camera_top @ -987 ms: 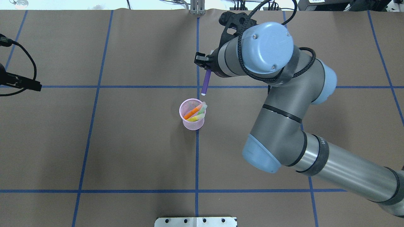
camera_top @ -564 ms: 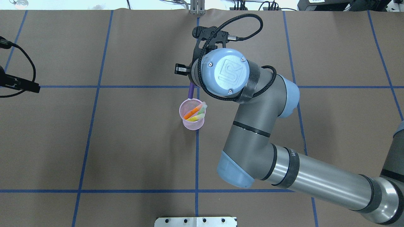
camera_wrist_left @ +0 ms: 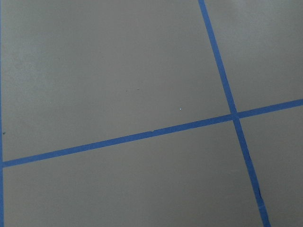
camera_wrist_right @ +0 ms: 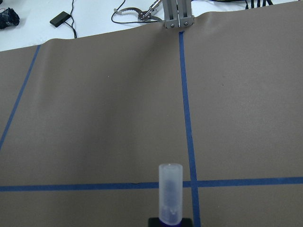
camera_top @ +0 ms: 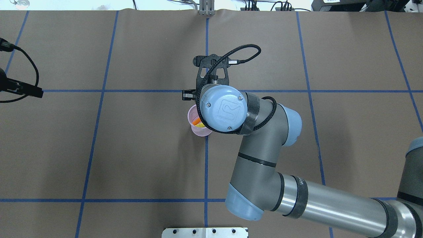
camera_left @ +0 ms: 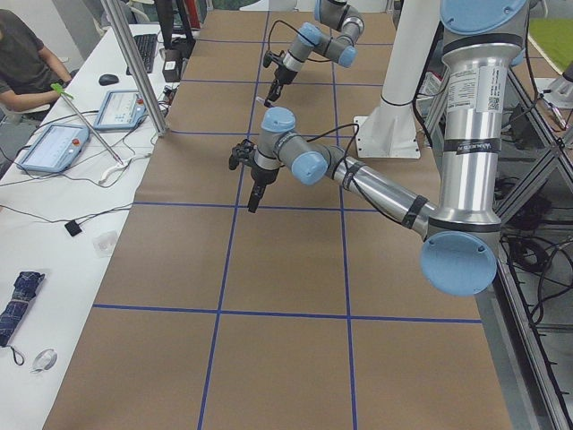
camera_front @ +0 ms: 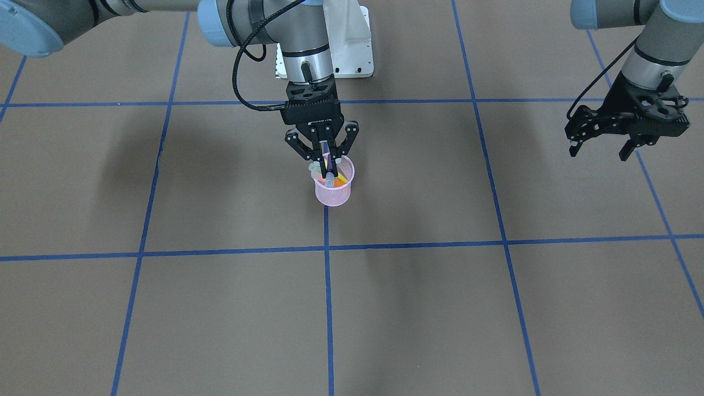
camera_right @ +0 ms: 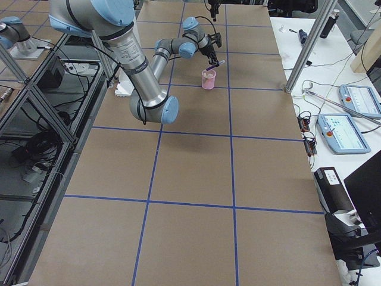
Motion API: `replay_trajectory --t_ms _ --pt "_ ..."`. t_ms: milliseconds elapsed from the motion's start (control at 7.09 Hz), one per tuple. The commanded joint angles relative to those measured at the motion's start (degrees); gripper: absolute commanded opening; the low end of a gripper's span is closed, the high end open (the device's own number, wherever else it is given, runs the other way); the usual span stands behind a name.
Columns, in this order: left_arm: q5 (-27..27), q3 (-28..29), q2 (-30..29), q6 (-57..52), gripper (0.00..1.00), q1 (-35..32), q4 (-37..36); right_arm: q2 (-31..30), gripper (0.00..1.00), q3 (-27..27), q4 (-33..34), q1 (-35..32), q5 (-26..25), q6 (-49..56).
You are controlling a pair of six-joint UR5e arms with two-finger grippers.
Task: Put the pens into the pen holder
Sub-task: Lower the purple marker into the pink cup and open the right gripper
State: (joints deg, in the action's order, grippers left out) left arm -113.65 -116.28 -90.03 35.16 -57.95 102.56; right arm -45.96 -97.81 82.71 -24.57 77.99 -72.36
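Note:
The pink mesh pen holder (camera_front: 333,195) stands at the table's middle, half hidden under my right wrist in the overhead view (camera_top: 192,116). Orange and yellow pens (camera_front: 341,179) lean inside it, and the orange one (camera_top: 197,122) peeks out from above. My right gripper (camera_front: 325,168) hangs right over the holder's mouth, shut on a purple pen (camera_front: 329,179). That pen's purple end (camera_wrist_right: 170,194) points down into the holder. My left gripper (camera_front: 599,153) hovers open and empty far off to the side.
Brown paper with blue tape lines (camera_front: 327,286) covers the table. A white mounting plate (camera_front: 352,49) sits at the robot's base. Beyond the table's far edge lie cables and a metal clamp (camera_wrist_right: 176,16). A person sits at a side desk (camera_left: 22,63) with tablets.
My right arm swung in over the pen holder with the purple pen. The pen went from hanging beyond the holder to pointing down into its mouth. The left arm stayed put.

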Motion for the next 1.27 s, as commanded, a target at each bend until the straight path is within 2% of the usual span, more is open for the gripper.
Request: replay_trajectory --t_ms 0,141,282,423,705,846,1128 --pt "-0.1 -0.1 -0.1 0.3 0.98 0.0 0.0 -0.1 0.00 1.2 -1.4 0.6 -1.3 0.1" --pt "-0.1 -0.1 -0.2 0.5 0.98 0.1 0.0 -0.3 0.00 3.0 -4.0 1.2 -1.5 -0.1" --pt "-0.1 -0.2 -0.2 0.6 0.98 0.1 0.0 -0.2 0.52 4.0 -4.1 1.5 -2.2 -0.6" --pt "-0.1 -0.3 -0.2 0.6 0.98 0.0 0.0 0.0 0.99 3.9 -4.2 1.5 -2.6 -0.9" --pt "-0.2 -0.3 -0.1 0.5 0.98 0.0 0.0 -0.4 1.00 2.5 -4.4 0.8 -2.1 0.1" --pt "-0.3 -0.3 0.1 0.0 0.98 -0.1 -0.1 -3.1 1.00 -0.2 -4.4 -0.9 -1.0 0.9" --pt "-0.9 -1.1 4.1 -4.0 0.98 -2.8 0.0 -12.7 1.00 -6.4 -4.5 -9.2 10.1 7.6"
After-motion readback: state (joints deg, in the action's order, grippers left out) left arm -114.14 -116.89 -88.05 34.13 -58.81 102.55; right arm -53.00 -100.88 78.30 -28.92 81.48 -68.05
